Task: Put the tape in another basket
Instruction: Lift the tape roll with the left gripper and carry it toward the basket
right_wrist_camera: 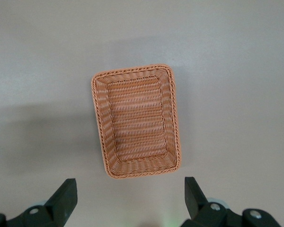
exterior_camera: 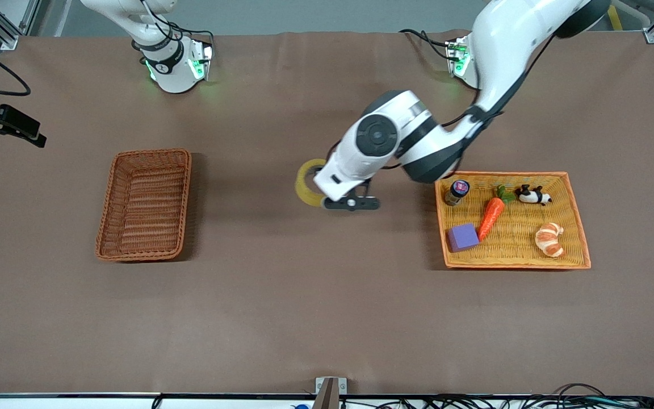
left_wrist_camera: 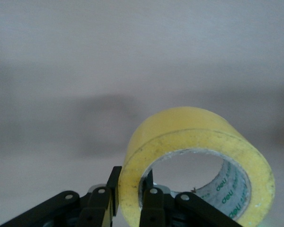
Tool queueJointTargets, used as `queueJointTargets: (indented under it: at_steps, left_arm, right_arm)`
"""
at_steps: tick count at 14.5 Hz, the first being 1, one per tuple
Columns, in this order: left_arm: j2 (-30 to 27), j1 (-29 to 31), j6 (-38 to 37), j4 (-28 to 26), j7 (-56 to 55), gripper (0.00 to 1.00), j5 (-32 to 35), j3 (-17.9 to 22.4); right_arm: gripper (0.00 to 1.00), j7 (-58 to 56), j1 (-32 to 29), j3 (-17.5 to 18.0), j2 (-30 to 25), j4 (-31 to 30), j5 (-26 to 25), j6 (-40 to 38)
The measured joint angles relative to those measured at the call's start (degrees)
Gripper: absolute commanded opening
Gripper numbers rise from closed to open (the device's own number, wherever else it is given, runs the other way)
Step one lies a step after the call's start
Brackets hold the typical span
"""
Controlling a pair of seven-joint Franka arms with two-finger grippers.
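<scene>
Yellowish tape (exterior_camera: 307, 183) hangs off the desk (exterior_camera: 304, 318), pinched through its wall by the left gripper (left_wrist_camera: 128, 201): one finger sits inside the grey-white core, the other against the outer face, the jaws pressed together on that band. The roll's open axis points roughly up and down, so the ring rides about flat rather than upright.

The relation that matters now is tape to brown basket (exterior_camera: 145, 204). In the front view the basket lies at about nine o'clock from the held roll, well apart, with bare desk between them. The orange tray (exterior_camera: 579, 224), holding a carrot (exterior_camera: 491, 218), a purple block (exterior_camera: 462, 237), a croissant (exterior_camera: 550, 239), a small jar (exterior_camera: 457, 192) and a panda toy (exterior_camera: 533, 196), lies at three o'clock from the roll.

My judgement: the carry should run straight toward nine o'clock until the roll is over the basket's woven floor, then lower and release.

The right gripper (right_wrist_camera: 130, 201) waits above the brown basket, jaws spread and holding nothing; it may crowd the drop spot.
</scene>
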Motion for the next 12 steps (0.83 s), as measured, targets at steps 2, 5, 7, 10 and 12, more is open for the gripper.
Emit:
queueJointTargets:
  at_steps: [2, 5, 7, 10, 12]
  left_arm:
    - [6.0, -3.4, 2.8, 4.2, 0.0, 0.06, 2.4, 0.4]
    - [12.6, -7.6, 6.5, 9.4, 0.0, 0.06, 3.1, 3.8]
    - [15.1, -11.8, 9.6, 11.3, 0.0, 0.15, 3.1, 8.0]
    - [16.3, -14.3, 11.6, 12.2, 0.0, 0.22, 3.1, 9.9]
    - [16.3, -14.3, 11.3, 12.2, 0.1, 0.63, 3.2, 10.1]
  right_arm:
    - [1.0, 0.0, 0.0, 0.0, 0.1, 0.0, 0.0, 0.1]
    - [1.0, 0.0, 0.0, 0.0, 0.1, -0.1, 0.0, 0.6]
    - [1.0, 0.0, 0.0, 0.0, 0.4, -0.6, 0.0, 1.6]
    - [1.0, 0.0, 0.1, 0.1, 1.4, -0.8, 0.0, 3.2]
    - [1.0, 0.0, 0.2, 0.2, 2.1, -0.8, 0.0, 3.9]
